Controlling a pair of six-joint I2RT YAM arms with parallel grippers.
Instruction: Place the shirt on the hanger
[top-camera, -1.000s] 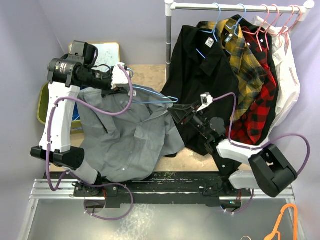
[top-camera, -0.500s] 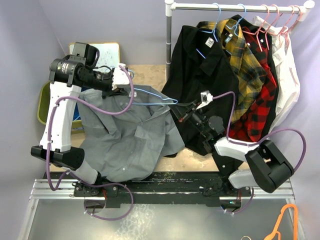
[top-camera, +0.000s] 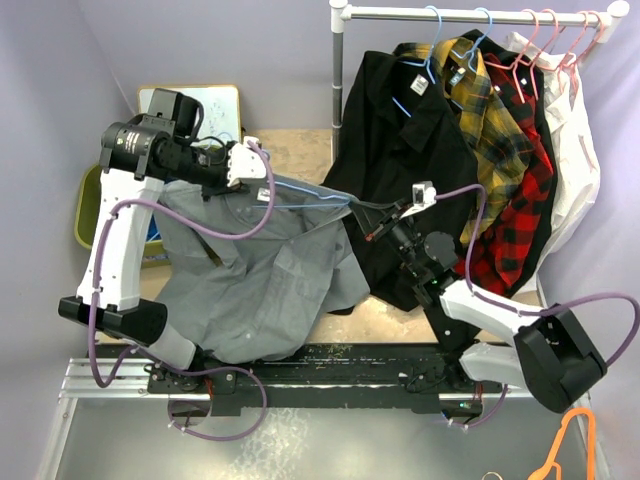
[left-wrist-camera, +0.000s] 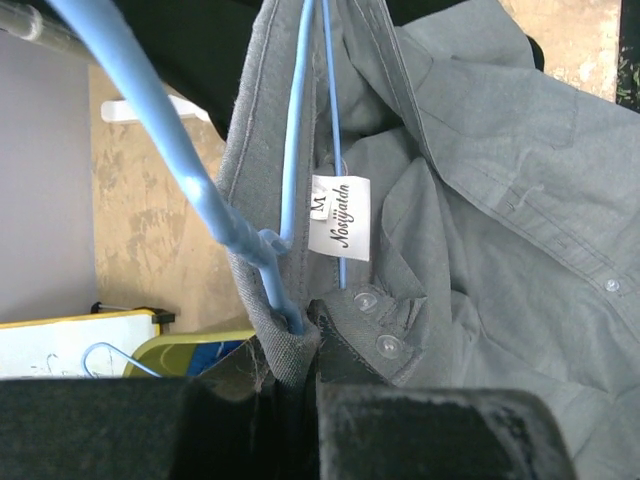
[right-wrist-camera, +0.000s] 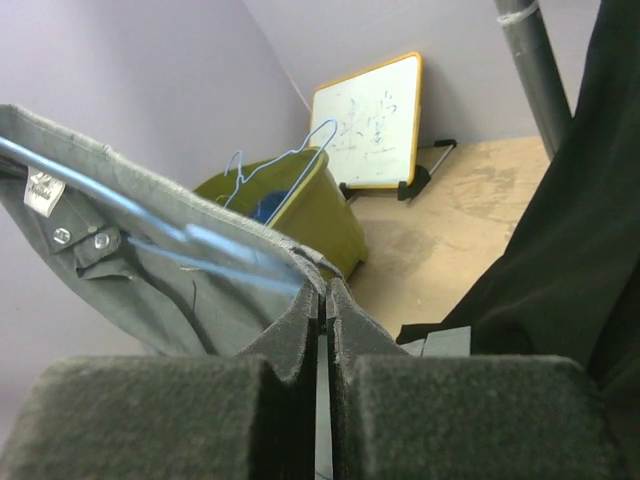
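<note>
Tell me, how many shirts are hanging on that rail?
4: a black shirt at the left, then a yellow plaid shirt, a red plaid shirt, and a white garment at the right end. Others may be hidden between them.

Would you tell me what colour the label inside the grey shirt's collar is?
The label is white with dark lettering; the left wrist view shows it best.

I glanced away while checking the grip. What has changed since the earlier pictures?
The right gripper, open before, shut on the shirt at the hanger end, and its elbow swung right. The left gripper still holds the collar and hanger; the hanging clothes are unchanged.
</note>
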